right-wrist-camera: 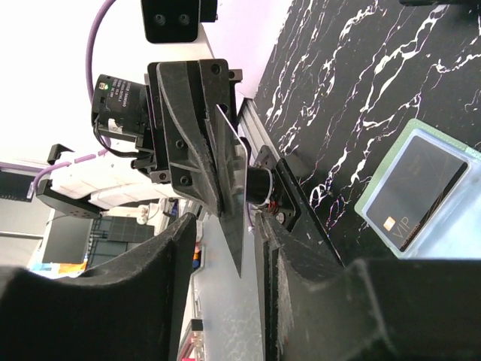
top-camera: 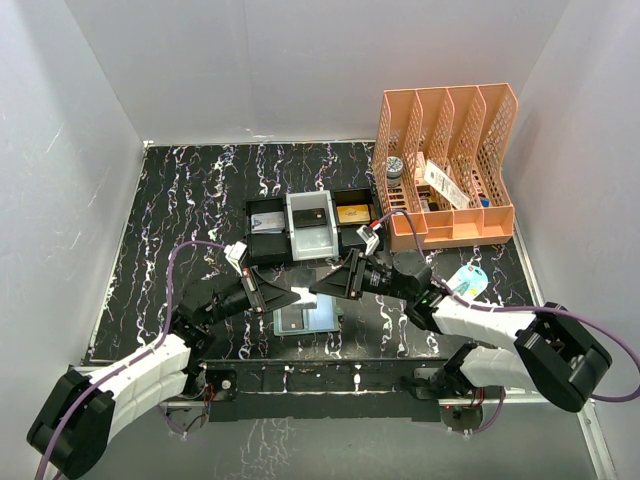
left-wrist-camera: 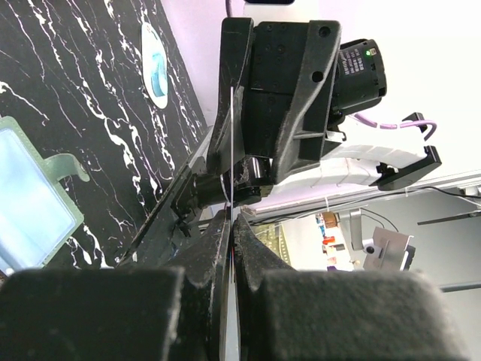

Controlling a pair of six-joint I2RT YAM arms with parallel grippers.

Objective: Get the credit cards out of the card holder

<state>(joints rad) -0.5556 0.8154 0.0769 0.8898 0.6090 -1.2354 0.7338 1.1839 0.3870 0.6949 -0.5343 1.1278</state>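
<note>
The sage-green card holder [top-camera: 322, 318] lies open on the black marbled table between the two arms, with a dark credit card [top-camera: 293, 322] lying in it; the right wrist view shows that holder [right-wrist-camera: 436, 141] and its dark card [right-wrist-camera: 421, 192] marked VIP. My left gripper [top-camera: 292, 294] is shut on a second, pale grey credit card [right-wrist-camera: 234, 192], held flat above the table and seen as a thin line [left-wrist-camera: 231, 150] in the left wrist view. My right gripper [right-wrist-camera: 225, 226] faces it, with a finger on each side of the card's free corner and a gap still showing.
A row of black and white trays [top-camera: 310, 240] holding cards sits just behind the grippers. A peach file organiser [top-camera: 445, 165] with small items stands at the back right. A pale blue round tag [top-camera: 468, 280] lies by the right arm. White walls enclose the table.
</note>
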